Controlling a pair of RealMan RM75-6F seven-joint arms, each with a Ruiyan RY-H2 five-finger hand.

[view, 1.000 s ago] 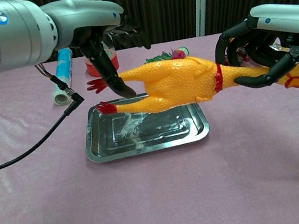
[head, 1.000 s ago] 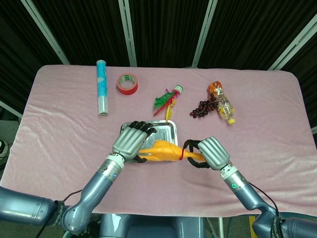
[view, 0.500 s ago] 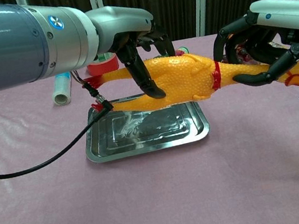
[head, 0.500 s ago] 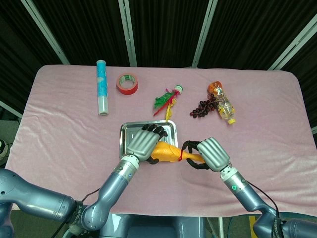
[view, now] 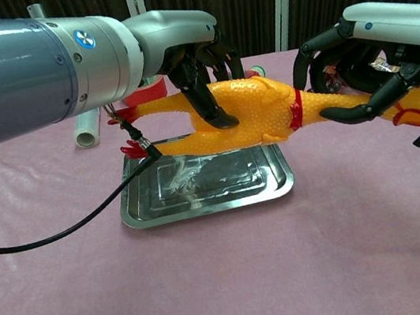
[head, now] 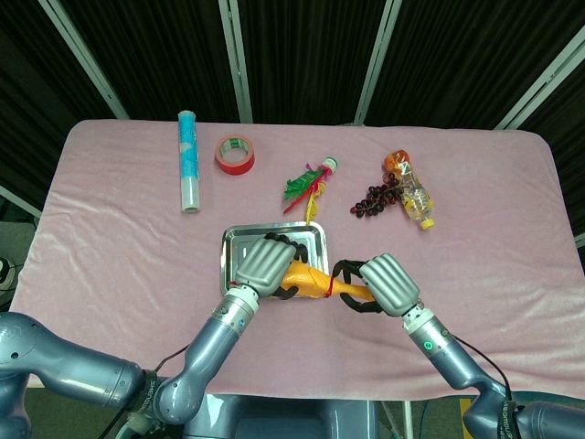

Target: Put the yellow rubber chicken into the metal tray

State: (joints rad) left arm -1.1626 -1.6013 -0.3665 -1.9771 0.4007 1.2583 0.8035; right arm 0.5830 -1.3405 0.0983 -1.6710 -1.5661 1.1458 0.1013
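The yellow rubber chicken (view: 254, 110) hangs level just above the metal tray (view: 208, 194), its red feet to the left and its head to the right. My left hand (view: 194, 56) grips its body from above. My right hand (view: 359, 62) holds its neck and head, out past the tray's right edge. In the head view the chicken (head: 311, 278) shows between the left hand (head: 265, 263) and the right hand (head: 384, 283), over the near right part of the tray (head: 239, 245). Nothing lies in the tray.
Behind the tray lie a blue roll (head: 187, 160), a red tape ring (head: 235, 154), a green and yellow toy (head: 309, 183), dark grapes (head: 373, 197) and a small bottle (head: 411, 192). A black cable (view: 60, 221) trails from the left arm across the pink cloth.
My left hand has moved from the chicken's feet to its body and closed around it. The chicken has shifted a little left, still above the tray. The right hand keeps hold of the neck.
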